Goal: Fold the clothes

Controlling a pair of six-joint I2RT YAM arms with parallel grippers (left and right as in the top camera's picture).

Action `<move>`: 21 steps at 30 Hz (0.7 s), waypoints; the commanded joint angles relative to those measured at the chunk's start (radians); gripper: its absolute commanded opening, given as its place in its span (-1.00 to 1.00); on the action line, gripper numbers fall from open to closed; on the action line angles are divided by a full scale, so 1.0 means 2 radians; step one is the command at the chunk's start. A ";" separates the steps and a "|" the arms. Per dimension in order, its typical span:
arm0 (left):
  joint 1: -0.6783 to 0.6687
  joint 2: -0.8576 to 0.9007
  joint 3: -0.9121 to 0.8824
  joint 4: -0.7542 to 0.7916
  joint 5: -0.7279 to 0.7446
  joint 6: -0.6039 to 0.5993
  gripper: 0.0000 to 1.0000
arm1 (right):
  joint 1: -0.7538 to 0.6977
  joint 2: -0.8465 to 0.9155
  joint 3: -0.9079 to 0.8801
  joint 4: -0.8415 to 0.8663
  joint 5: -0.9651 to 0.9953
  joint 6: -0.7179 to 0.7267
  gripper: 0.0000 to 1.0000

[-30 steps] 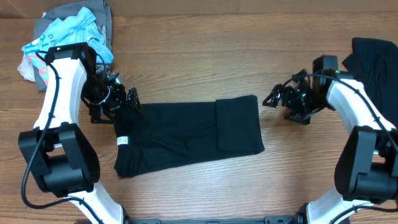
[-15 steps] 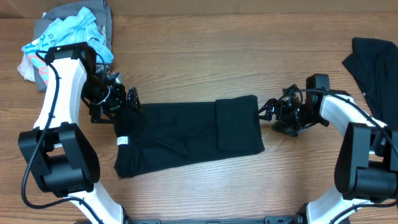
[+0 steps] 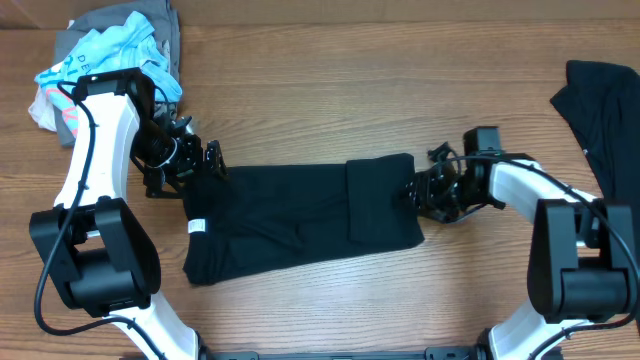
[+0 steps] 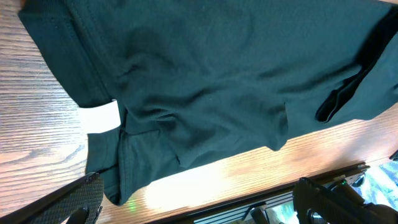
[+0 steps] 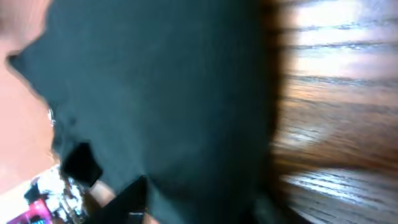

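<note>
so, you're midway through the fold. the black t-shirt (image 3: 290,215) lies flat at the middle of the table (image 3: 330,90), its long side running 9 to 3 o'clock. it is narrowed to a band, with a flap (image 3: 382,200) doubled over at its 3 o'clock end. its white label (image 3: 197,227) shows near the 8 o'clock corner.

your left gripper (image 3: 208,160) sits at the shirt's 10 o'clock corner. in the left wrist view its fingers (image 4: 74,198) stand wide apart with nothing pinched between them.

your right gripper (image 3: 418,190) is at the shirt's 3 o'clock edge, right by the flap. the right wrist view is blurred and filled with black cloth, and though the gripper is half open and closing, i cannot tell whether it has any cloth.

my read is that the next move is a crosswise fold, carrying the 3 o'clock end toward 9 o'clock. that calls for a low pinch that catches every layer at the edge, not just the top flap. the lift then needs to be high enough that the soft cloth doesn't drag and crumple.

a second black garment (image 3: 605,100) lies at the table's 2 o'clock edge. the light-blue shirt (image 3: 100,45) at 10 o'clock is not yours to fold.
</note>
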 commanded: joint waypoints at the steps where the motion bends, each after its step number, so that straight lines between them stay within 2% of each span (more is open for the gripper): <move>1: -0.003 -0.013 0.000 -0.003 -0.003 0.008 1.00 | 0.003 0.004 -0.004 0.002 0.047 0.039 -0.42; 3: -0.003 -0.013 0.000 -0.003 -0.003 0.008 1.00 | 0.001 0.004 -0.004 -0.002 0.060 0.042 -0.82; 4: -0.003 -0.013 0.000 -0.003 -0.003 0.008 1.00 | -0.001 0.004 -0.004 -0.004 0.066 0.042 -0.92; 9: -0.003 -0.013 0.000 -0.003 -0.003 0.008 1.00 | -0.016 0.004 0.024 -0.059 0.116 0.044 -0.92; 18: -0.003 -0.013 0.000 -0.002 -0.003 0.008 1.00 | -0.013 -0.001 0.127 -0.192 0.244 0.047 -0.92; 21: -0.003 -0.013 0.000 0.000 -0.003 0.008 1.00 | 0.002 -0.010 0.141 -0.209 0.286 0.085 -0.92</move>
